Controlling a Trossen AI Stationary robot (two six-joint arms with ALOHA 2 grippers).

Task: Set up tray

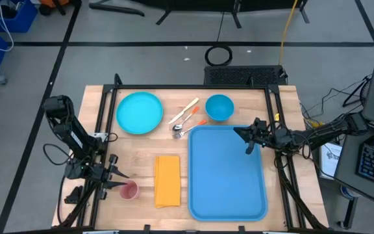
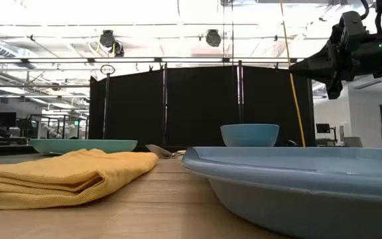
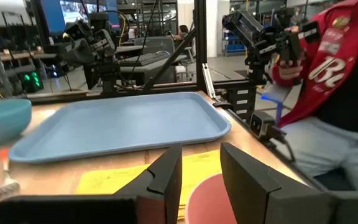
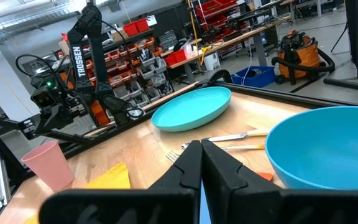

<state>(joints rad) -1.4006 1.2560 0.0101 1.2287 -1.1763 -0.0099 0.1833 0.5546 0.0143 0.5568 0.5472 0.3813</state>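
tray empty, flat on desk by napkin | right gripper clenched, empty, above its far edge | left gripper parted, at cup | tray: stiff, light, slick; pinch raised rim

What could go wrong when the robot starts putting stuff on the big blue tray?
The left hand sits open right beside the pink cup, so a clumsy move might tip it over. The cutlery lies side by side between the plate and the bowl, so picking just one piece could be tricky. The right hand hangs shut above the tray; coming down carelessly, it could bump the rim.
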